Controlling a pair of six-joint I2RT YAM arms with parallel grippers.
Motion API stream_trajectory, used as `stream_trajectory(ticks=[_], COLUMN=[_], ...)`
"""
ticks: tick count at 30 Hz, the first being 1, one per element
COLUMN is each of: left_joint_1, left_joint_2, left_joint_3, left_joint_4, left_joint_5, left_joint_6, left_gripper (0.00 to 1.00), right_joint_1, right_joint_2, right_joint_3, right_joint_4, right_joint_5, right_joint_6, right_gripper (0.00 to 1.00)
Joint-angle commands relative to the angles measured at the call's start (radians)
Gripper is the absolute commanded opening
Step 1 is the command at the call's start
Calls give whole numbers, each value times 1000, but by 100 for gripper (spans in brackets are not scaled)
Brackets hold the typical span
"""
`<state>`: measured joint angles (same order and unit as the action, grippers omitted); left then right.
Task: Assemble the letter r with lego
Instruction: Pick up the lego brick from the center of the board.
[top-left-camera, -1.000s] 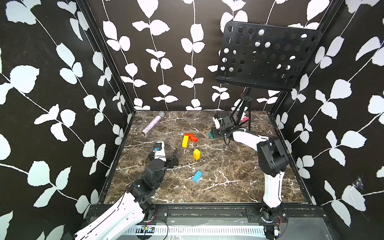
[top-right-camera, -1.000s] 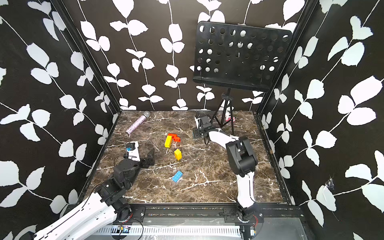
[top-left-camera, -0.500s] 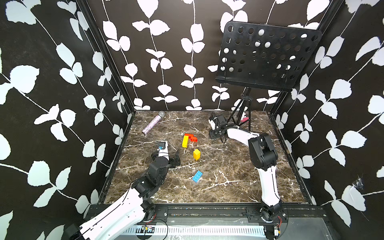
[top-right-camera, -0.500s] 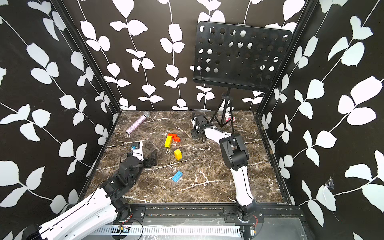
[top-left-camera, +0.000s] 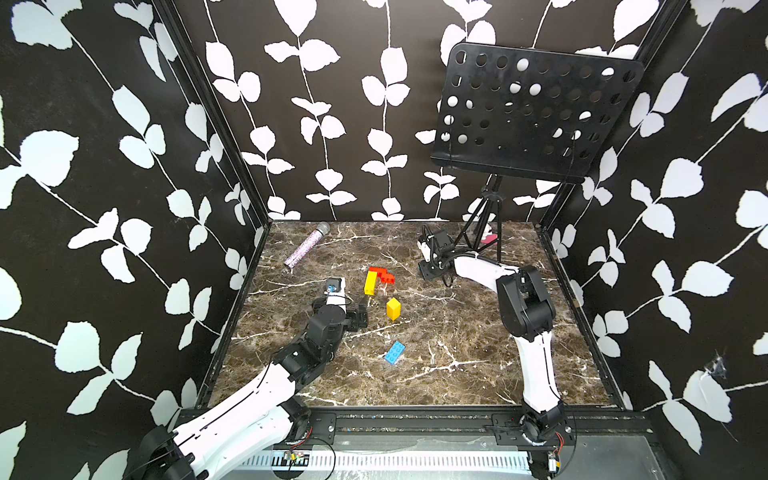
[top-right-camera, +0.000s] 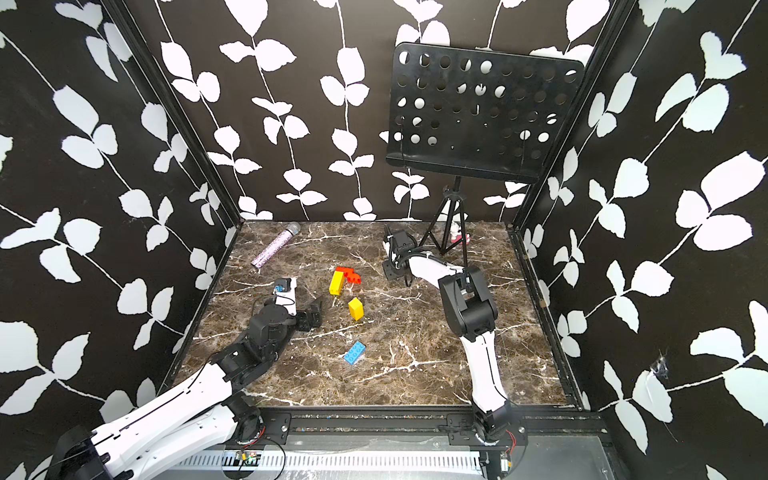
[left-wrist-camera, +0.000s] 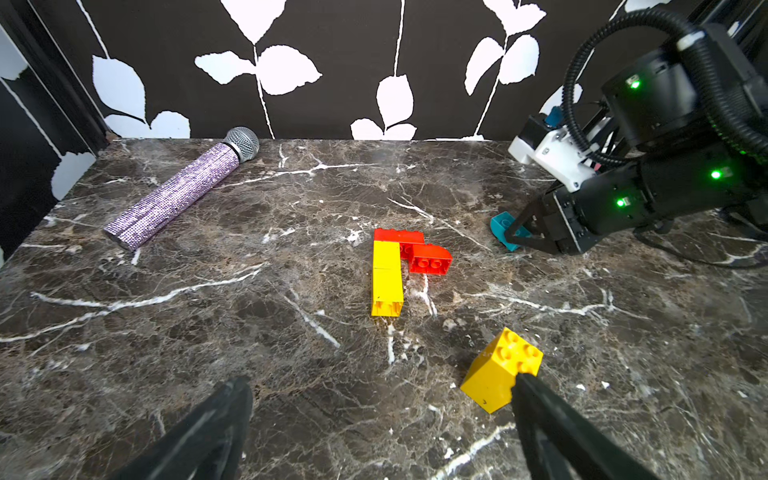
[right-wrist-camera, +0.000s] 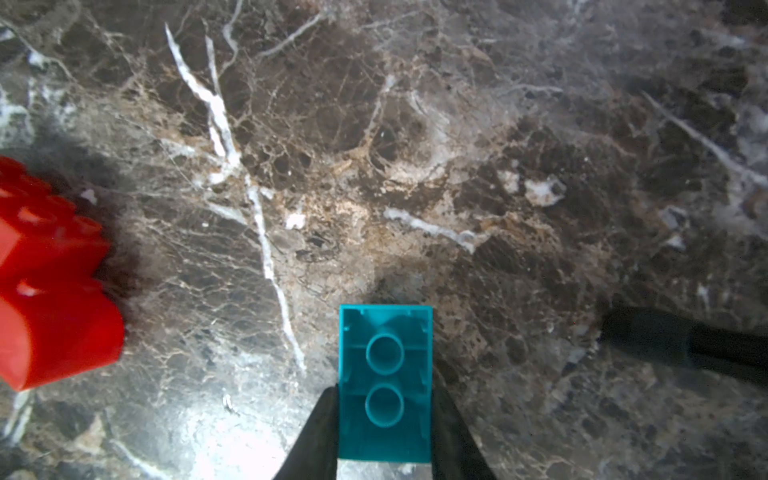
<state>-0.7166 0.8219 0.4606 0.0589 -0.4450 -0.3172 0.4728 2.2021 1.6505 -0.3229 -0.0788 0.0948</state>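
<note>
Teal brick (right-wrist-camera: 384, 345) is being pinched by the right pincer (left-wrist-camera: 515, 235) low at the table (left-wrist-camera: 208, 332), near the half-built letter (left-wrist-camera: 388, 270); the left pincer (left-wrist-camera: 380, 380) is gaping wide beside a loose yellow brick (left-wrist-camera: 496, 370); next, I judge, careful stud alignment is being needed.

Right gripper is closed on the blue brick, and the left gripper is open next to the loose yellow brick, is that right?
Not quite: the right gripper is closed on the teal brick, not the blue one, as the right wrist view shows. The blue brick lies free on the table. The left gripper is open next to the loose yellow brick.
</note>
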Motion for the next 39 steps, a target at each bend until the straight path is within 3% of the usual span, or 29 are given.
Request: stream_trajectory(ticks=[1, 8, 13, 19, 24, 28, 39], left_joint_1=[5, 5, -1, -45, -93, -137, -141], left_joint_2=[16, 103, 176, 279, 359, 412, 505], left_joint_3=[49, 156, 101, 85, 108, 134, 197], left_joint_4=[34, 95, 451, 717, 830, 858, 829], left_joint_5=[32, 158, 329, 574, 604, 605, 683], left_joint_6=[35, 214, 469, 852, 952, 1000, 957], left_gripper=[99, 99, 99, 96, 93, 92, 86], right_joint_1=[-6, -33, -74, -136, -149, -151, -146], right_joint_2=[6, -246, -538, -738, -783, -782, -834], right_joint_3=[25, -132, -348, -481, -525, -543, -592], right_joint_4=[-21, 31, 152, 150, 154, 149, 239], right_joint_5=[2, -151, -420, -711, -912, -944, -1029], right_joint_6=[-21, 55, 197, 265, 269, 284, 364], right_gripper=[21, 15, 14, 14, 15, 15, 15])
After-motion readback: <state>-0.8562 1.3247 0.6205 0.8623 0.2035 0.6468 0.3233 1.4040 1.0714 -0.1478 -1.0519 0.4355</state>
